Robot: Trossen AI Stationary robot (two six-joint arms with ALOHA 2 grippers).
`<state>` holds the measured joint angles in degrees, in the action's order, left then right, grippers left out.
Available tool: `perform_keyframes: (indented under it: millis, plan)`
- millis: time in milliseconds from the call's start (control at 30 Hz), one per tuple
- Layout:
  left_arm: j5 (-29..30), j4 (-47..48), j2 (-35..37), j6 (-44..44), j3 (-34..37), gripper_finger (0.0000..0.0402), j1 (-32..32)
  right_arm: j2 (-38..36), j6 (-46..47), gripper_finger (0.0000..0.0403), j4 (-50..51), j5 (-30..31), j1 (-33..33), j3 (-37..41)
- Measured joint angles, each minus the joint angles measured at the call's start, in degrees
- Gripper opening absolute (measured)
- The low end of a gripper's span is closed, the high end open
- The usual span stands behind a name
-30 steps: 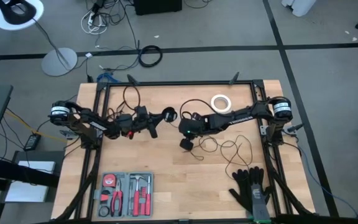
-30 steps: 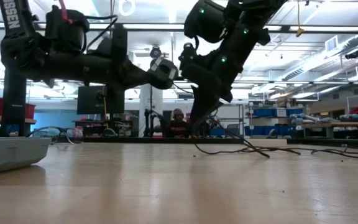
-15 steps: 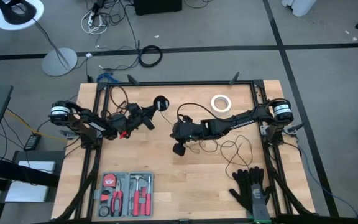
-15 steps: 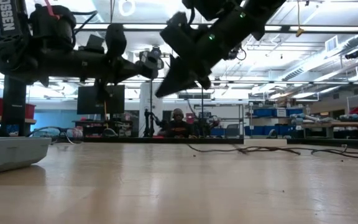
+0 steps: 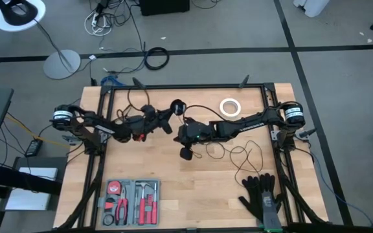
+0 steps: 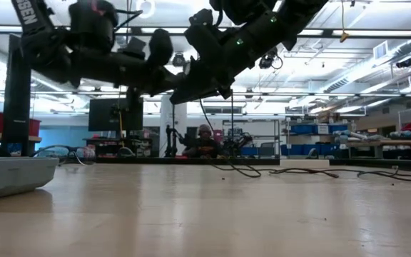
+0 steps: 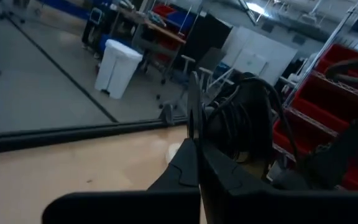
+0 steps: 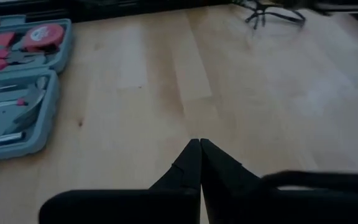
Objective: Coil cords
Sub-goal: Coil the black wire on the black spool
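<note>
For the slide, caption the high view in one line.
Both arms meet mid-table over the cord, with the tape ring behind, the tool case and gloves in front.

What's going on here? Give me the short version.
Two robot arms are coiling a thin black cord. The left gripper, jaws shut, holds the end with the round puck above the table. The right gripper, jaws also shut, is close beside it; whether it grips anything is unclear. Loose loops lie below.
</note>
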<state>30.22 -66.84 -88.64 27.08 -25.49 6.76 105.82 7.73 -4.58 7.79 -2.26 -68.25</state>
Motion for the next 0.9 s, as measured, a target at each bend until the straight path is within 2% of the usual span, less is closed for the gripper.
perform_keyframes:
  millis: [167, 467, 733, 900]
  plan:
    - [0.0, 0.6, 0.0, -3.0, -3.3, 0.0, 0.0, 0.0, -1.8, 0.0001, 0.7, -2.8, 0.2, 0.0]
    - [-1.1, -4.3, 0.0, -0.4, -4.2, 0.0, 1.2, 0.0, -1.8, 0.0, 7.1, -5.2, 0.2, 0.0]
    - [-14.8, -10.5, 0.0, 1.5, -4.2, 0.0, 1.9, 0.0, -0.2, 0.0, 11.8, -5.7, 0.3, 0.0]
    - [-20.3, -12.4, 0.0, 2.6, -4.2, 0.0, 1.9, 0.0, 4.2, 0.0, 19.1, -0.7, 0.7, 0.0]
